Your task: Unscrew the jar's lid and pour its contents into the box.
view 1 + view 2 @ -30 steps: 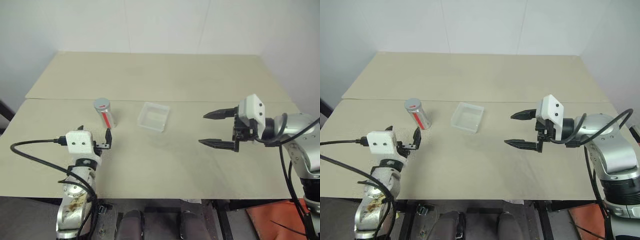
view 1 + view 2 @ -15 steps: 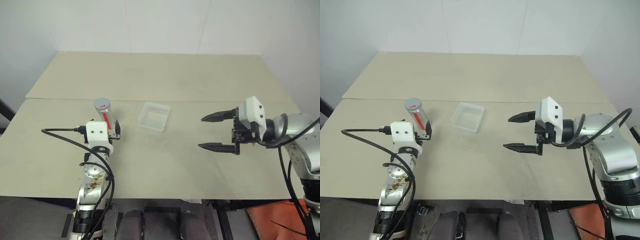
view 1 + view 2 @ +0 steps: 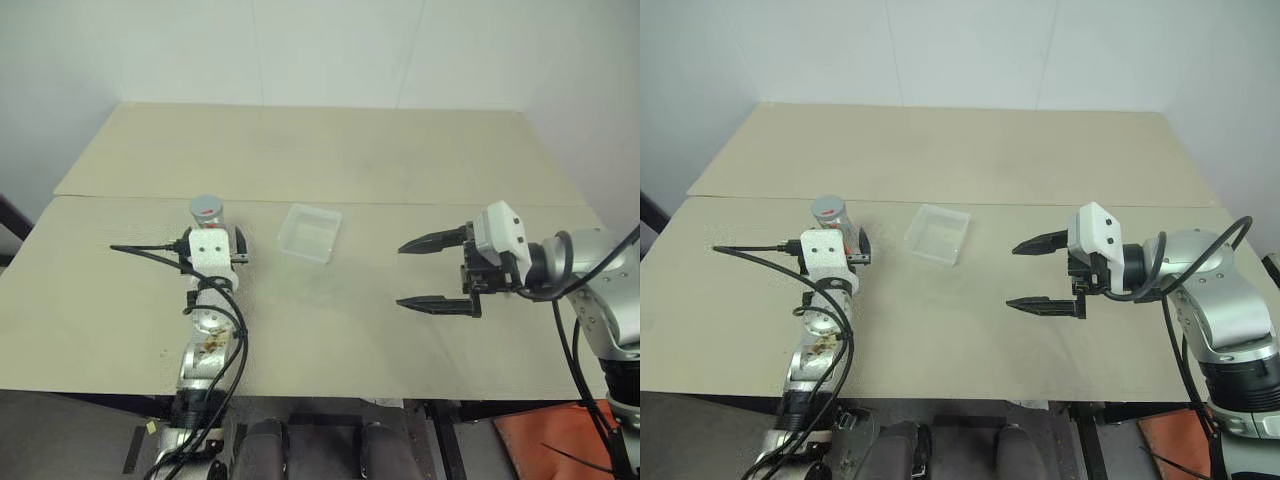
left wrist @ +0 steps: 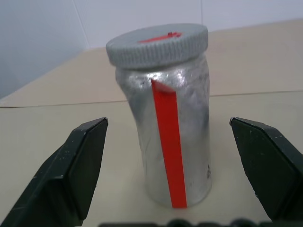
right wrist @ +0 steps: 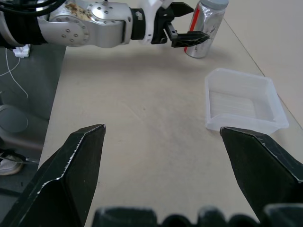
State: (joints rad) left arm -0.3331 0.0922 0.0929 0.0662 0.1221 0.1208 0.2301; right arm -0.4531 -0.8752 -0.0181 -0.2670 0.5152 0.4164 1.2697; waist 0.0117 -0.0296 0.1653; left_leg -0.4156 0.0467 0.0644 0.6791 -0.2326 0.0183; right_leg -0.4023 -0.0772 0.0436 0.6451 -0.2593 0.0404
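Centre left gripper (image 4: 168,177) (jaws apart, empty) squarely round jar (image 4: 166,127) below lid (image 4: 157,44); then clamp gently.

The jar (image 4: 165,137) has a crinkled silvery-grey body with one red stripe running top to bottom. Its lid (image 4: 157,44) is matt grey with ribbed edges and a red mark on top. The box (image 3: 309,232) is clear, faintly milky plastic. The counter (image 3: 330,150) is pale beige, plain, with one thin dark seam running from 9 to 3 o'clock. The left tool (image 4: 175,170) has black fingers below a white housing; the right tool (image 3: 428,272) is likewise black with a white housing. The wall is off-white.
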